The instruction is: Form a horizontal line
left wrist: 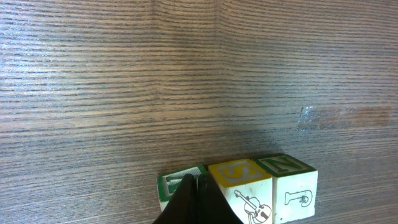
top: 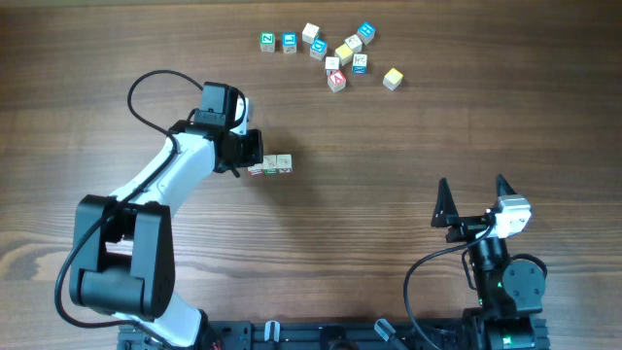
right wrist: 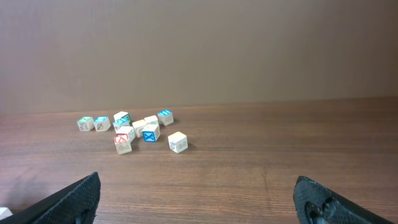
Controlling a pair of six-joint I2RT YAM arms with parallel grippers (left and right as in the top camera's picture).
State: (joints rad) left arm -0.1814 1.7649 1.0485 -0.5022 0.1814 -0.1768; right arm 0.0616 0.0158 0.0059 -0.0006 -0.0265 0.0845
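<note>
You have a dark brown wood-grain worktop [top: 389, 243], its grain running side to side. Ahead of the right claw [right wrist: 196, 186], past the worktop's far edge, a plain dull brown wall [right wrist: 199, 50] rises. Up and right of the left claw [left wrist: 198, 202], a pale scuff [left wrist: 308, 115] catches soft, even light.

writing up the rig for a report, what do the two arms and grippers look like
The left arm has white shells between chunky black joints and a thin black cable looping off it. The right arm is black, with a white camera module at the wrist. The left gripper and right gripper both have black tapered fingers.
</note>
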